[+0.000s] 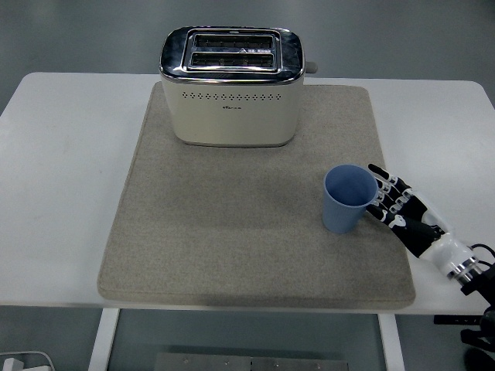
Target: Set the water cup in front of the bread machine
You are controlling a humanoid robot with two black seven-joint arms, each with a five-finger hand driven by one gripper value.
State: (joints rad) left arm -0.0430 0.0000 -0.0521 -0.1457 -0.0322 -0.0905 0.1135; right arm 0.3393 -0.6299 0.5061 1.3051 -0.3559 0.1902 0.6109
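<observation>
Light blue plastic water cup [349, 199] stands upright on the beige felt mat [232, 232], right of centre, well nearer than the cream two-slot toaster [230, 86] at the mat's far edge. Right hand [402, 207], fingers spread, sits against the cup's right side, not grasping. White tabletop [62, 154] underneath.

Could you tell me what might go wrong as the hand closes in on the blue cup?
The right hand is at the water cup's side with its fingers open, so a push before a grip could tip the upright cup over. The cup stands on the soft mat, where it might rock. The toaster leaves ample clearance behind.
</observation>
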